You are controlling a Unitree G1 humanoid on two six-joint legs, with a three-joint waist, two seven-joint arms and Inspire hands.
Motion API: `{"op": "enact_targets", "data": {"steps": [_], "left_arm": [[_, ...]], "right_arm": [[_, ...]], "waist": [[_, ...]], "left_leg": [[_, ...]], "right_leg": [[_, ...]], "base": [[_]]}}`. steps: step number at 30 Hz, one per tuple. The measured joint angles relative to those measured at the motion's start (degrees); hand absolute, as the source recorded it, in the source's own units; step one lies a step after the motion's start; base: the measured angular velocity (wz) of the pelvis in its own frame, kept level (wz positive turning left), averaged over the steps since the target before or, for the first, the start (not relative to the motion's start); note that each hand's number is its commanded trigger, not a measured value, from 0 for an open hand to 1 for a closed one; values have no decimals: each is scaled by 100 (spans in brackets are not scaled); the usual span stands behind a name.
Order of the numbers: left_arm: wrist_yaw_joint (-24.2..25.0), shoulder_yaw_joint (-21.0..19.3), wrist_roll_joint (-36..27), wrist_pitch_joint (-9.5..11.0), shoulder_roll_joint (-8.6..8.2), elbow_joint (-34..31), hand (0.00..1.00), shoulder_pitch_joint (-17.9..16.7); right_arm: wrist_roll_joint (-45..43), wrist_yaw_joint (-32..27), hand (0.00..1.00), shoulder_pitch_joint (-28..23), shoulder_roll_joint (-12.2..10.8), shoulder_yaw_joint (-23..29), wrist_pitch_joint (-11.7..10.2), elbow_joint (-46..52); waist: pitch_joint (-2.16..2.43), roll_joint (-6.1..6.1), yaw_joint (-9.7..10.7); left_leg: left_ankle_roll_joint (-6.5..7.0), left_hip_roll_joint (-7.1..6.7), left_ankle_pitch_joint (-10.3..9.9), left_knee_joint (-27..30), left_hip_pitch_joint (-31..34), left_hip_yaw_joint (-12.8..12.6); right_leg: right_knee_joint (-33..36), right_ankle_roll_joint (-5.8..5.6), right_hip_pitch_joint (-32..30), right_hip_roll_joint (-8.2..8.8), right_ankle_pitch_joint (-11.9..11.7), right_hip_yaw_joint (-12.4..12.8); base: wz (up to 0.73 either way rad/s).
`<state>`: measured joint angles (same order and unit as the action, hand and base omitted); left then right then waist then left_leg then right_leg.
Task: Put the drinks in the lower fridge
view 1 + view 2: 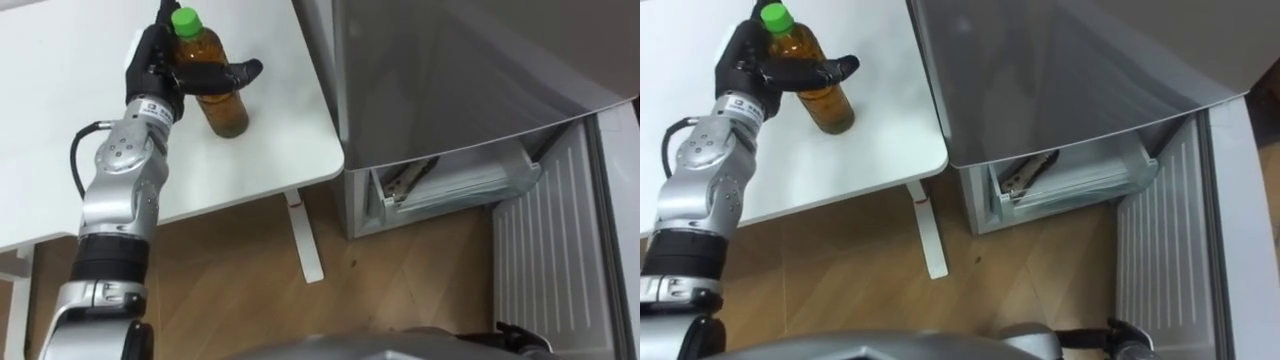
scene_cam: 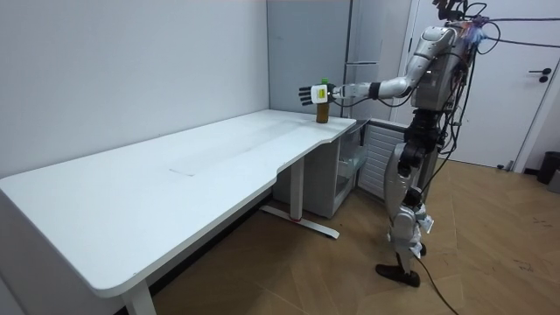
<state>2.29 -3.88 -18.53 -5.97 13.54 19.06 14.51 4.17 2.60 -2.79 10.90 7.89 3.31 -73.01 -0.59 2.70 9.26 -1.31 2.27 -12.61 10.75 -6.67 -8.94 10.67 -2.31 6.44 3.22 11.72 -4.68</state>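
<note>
Left hand spread wide around bottle: thumb across front, fingers behind, seemingly set to grasp. Bottle upright on tabletop, near right edge. Fridge lower compartment open, ready.

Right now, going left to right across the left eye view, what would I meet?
Brown plastic bottle with green cap → white metal table leg → grey fridge's open lower compartment → white ribbed inside of the open fridge door.
</note>
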Motion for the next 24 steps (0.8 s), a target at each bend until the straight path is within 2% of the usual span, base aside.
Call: {"op": "enact_targets", "data": {"steps": [1, 2, 6, 24], "left_arm": [[0, 33, -1, 0, 29, 26, 64, 1], [0, 86, 0, -1, 72, 58, 100, 1], [0, 179, 2, -3, 123, 99, 100, 1], [109, 303, 25, -30, 119, 101, 100, 1]], "right_arm": [[5, -5, 0, -4, 0, -5, 3, 0], [7, -9, 0, -5, 0, -10, 11, 0], [4, -34, 0, 2, 1, -48, 46, 4], [15, -9, 0, 5, 3, -52, 23, 10]], "waist": [[2, 3, 0], [4, 8, 1], [5, 10, 4], [16, 25, -7]], "left_leg": [[0, 0, 0, 0, -2, 0], [0, 0, 0, 0, -1, 0], [0, 0, 0, -2, -3, 0], [0, 2, 0, -2, 12, -2]], "right_leg": [[0, 0, 1, 0, 0, 0], [0, 0, 0, 0, 0, -1], [0, 1, 1, 0, -1, -4], [3, 3, -48, 0, -3, -3]], "base": [[0], [0], [0], [0]]}}
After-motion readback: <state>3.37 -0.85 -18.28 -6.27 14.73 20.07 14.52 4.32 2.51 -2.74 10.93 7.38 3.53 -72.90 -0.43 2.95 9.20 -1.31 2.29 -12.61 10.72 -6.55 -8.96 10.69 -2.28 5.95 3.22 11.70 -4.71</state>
